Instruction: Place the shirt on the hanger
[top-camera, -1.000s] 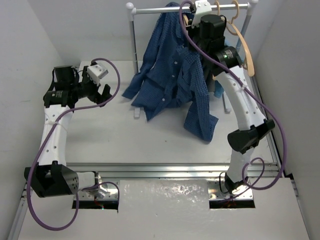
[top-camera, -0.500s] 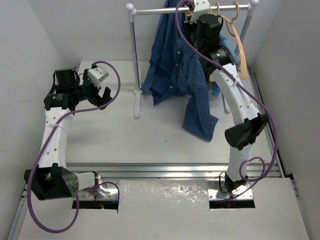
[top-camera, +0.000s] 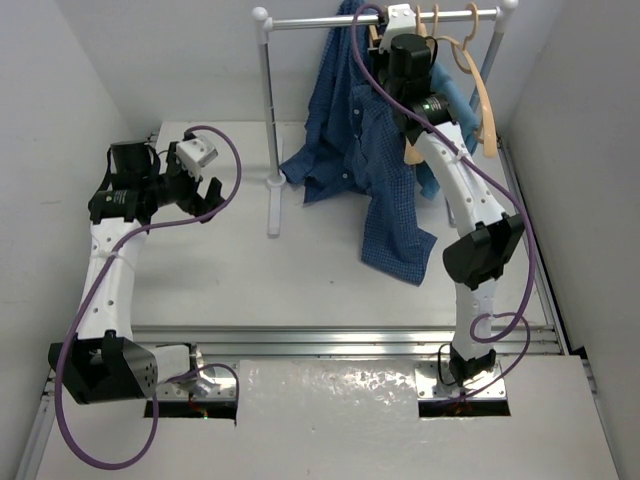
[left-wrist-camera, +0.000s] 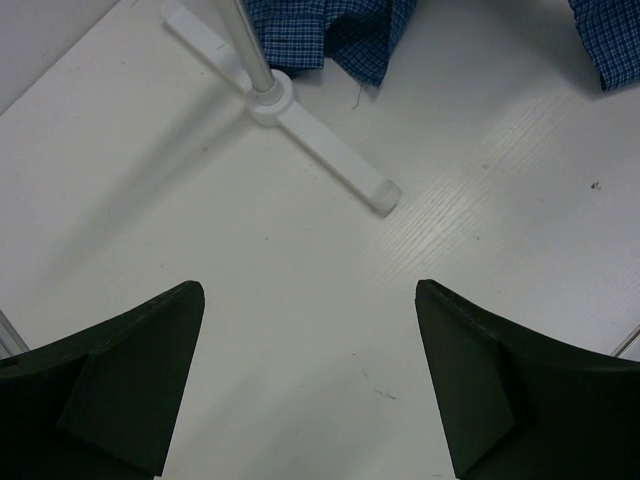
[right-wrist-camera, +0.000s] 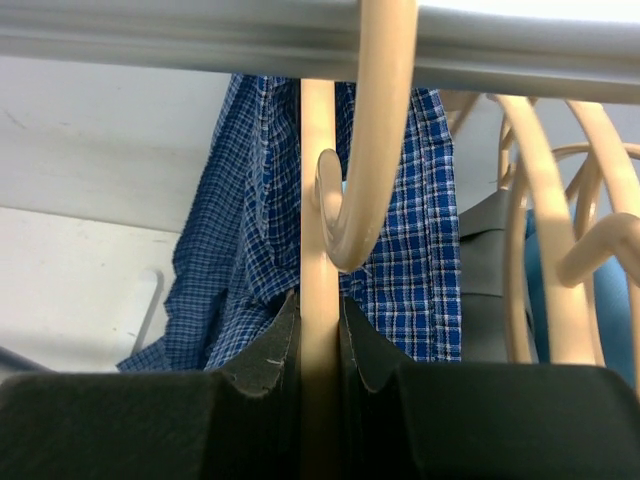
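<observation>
The blue checked shirt (top-camera: 360, 140) hangs below the rack rail (top-camera: 310, 20), draped on the pale wooden hanger (right-wrist-camera: 319, 200). Its lower folds (top-camera: 400, 245) reach down to the table. My right gripper (top-camera: 388, 28) is up at the rail (right-wrist-camera: 180, 40), shut on the hanger's straight stem. In the right wrist view the jaws (right-wrist-camera: 320, 305) pinch that stem, and a curved hook (right-wrist-camera: 375, 130) crosses the rail just above. My left gripper (top-camera: 205, 188) hovers open over the table at the left. Its fingers (left-wrist-camera: 150, 380) hold nothing, and the shirt's hem (left-wrist-camera: 320, 35) lies ahead of them.
Other wooden hangers (top-camera: 478, 80) hang on the rail right of my right gripper, with dark grey cloth (right-wrist-camera: 485, 270) and teal cloth (right-wrist-camera: 610, 300) behind them. The rack's post (top-camera: 268, 120) and white foot (left-wrist-camera: 320, 150) stand between my arms. Walls close in on both sides.
My right arm has lowered the hanger onto the rail. The shirt has drawn in to the right. The left gripper has hardly moved.
</observation>
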